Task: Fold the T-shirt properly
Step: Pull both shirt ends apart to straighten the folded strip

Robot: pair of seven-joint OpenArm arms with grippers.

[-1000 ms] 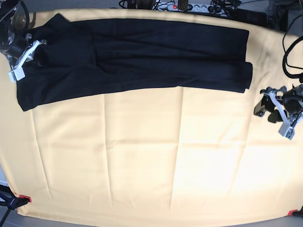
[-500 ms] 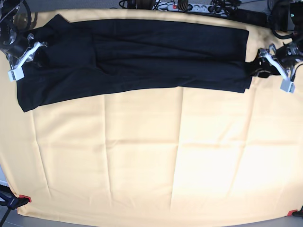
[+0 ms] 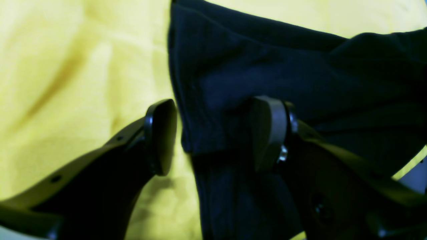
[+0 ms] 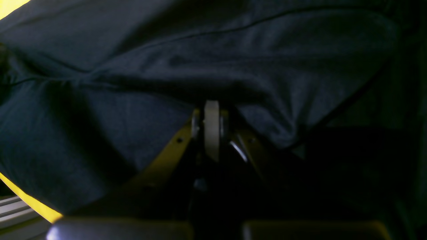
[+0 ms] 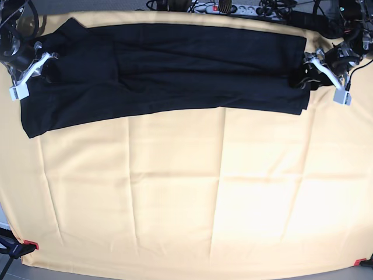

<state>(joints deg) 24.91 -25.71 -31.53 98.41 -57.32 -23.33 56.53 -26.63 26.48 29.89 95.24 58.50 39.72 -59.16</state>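
Note:
The black T-shirt [image 5: 175,70] lies as a long band across the far part of the table. My right gripper [image 5: 48,63] is at its left end, and the right wrist view shows that gripper [image 4: 211,131] shut on a pinch of the dark T-shirt [image 4: 166,60]. My left gripper [image 5: 304,80] is at the shirt's right end. In the left wrist view the left gripper [image 3: 213,133] is open, one of its pads [image 3: 161,136] over the yellow cloth and the other on the T-shirt [image 3: 267,66]. The shirt's edge runs between them.
A pale yellow tablecloth [image 5: 175,192] covers the table. A power strip and cables [image 5: 233,8] lie along the far edge. Red clamps [image 5: 30,244] hold the cloth at the near corners.
My left arm has moved from the table's right side up and inward to the shirt's right end, still open. The right arm has stayed put, shut on the shirt.

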